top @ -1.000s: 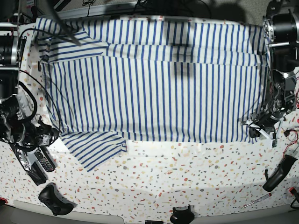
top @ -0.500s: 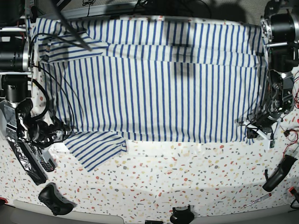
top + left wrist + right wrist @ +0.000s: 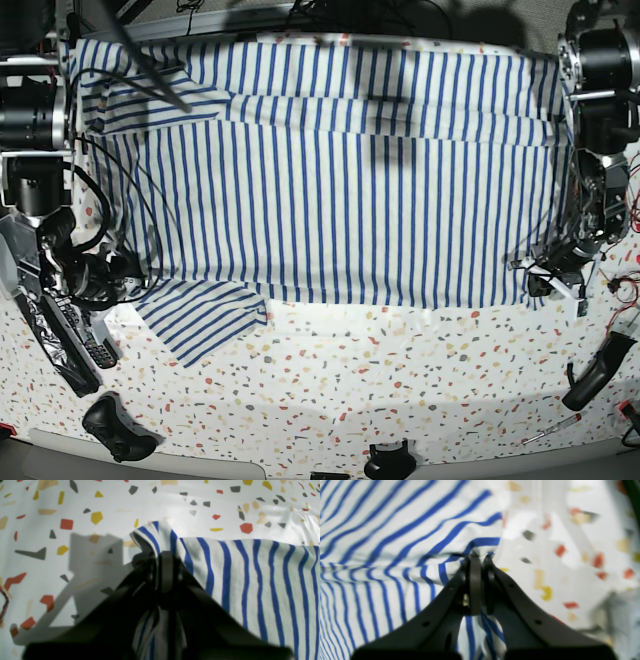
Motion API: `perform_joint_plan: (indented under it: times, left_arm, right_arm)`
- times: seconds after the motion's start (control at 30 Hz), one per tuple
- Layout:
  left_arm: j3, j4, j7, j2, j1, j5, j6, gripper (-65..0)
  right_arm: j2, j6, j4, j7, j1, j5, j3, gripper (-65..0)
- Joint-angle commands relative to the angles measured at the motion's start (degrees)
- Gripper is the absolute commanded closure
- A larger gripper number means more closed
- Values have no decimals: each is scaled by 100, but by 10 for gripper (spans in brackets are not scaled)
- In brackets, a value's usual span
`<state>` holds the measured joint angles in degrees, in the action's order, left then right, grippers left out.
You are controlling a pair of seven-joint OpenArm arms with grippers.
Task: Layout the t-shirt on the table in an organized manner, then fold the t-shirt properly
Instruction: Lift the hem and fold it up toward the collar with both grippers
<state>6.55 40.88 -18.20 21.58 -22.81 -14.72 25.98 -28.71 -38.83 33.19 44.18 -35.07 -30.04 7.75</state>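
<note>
Right hand [image 3: 480, 560] moved in, now clamped on t-shirt [image 3: 330, 180] edge; left hand [image 3: 163, 555] pinching corner.

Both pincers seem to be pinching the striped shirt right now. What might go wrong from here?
1. Each pincer, left and right, bites only a small bunch at the t-shirt's edge, so the cloth may slip out when lifted.
2. The sleeve lies crooked below the near hem and may get folded in askew.
3. A black cable lies across the shirt near the right pincer and might snag it.
</note>
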Motion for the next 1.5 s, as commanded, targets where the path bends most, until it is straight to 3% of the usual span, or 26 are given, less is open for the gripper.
perform_joint_plan:
  times: [0.0,0.23,0.4,0.47,0.53,0.7,1.03,1.47]
  left_arm:
    - [28,72,-20,52,-116,-72,15,0]
    - [28,254,-15,140,98,-328,-245,0]
    - [184,1475,-98,142,658,-398,-297,0]
    - [286,2015,-153,144,942,-398,-614,0]
    - [452,2483,-155,142,1239,-402,-776,0]
    - [1001,3464,-354,144,1915,-949,-763,0]
    - [1746,4562,-734,144,2826,-1156,-756,0]
    - [1974,5539,-1075,142,4103,-1235,-756,0]
  right_arm:
    - [-90,-117,205,-39,-184,-57,-22,0]
    - [-367,-117,1694,-87,531,-61,-22,0]
    - [-654,-117,2959,-173,1309,-313,-101,0]
    - [-758,-57,3268,-173,1539,-555,-221,0]
    - [-831,-57,3519,-170,1757,-621,-433,0]
    - [-841,-61,3995,-129,2319,-623,-1198,0]
    - [-841,-117,4988,-15,3434,-667,-2590,0]
    - [-824,-117,6087,179,5281,-1261,-4068,0]
